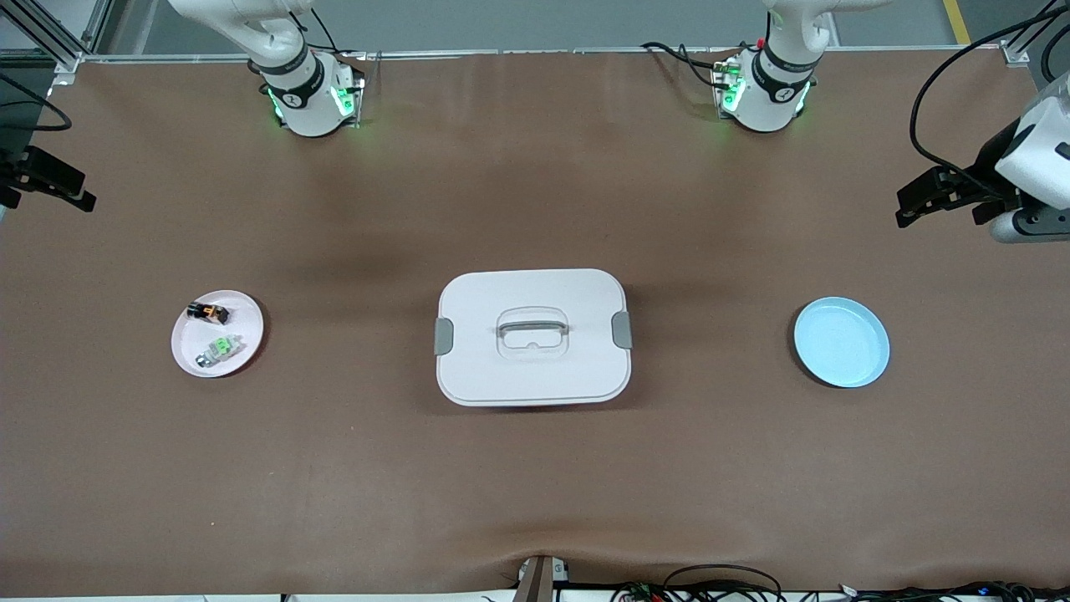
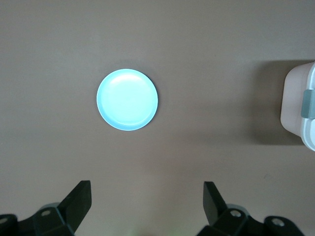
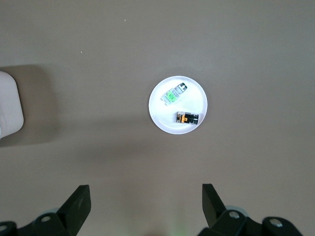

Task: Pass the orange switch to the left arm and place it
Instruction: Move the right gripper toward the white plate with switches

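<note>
The orange switch lies on a small white plate toward the right arm's end of the table. My right gripper hangs high over the table at that end, open and empty, well clear of the plate. The box is white with grey latches and sits mid-table between the two plates. My left gripper hangs open and empty over the left arm's end, above bare table beside a light blue plate.
A clear-grey component with a green part shares the white plate, nearer to the front camera than the switch. Brown table mat surrounds everything. Cables lie along the table's near edge.
</note>
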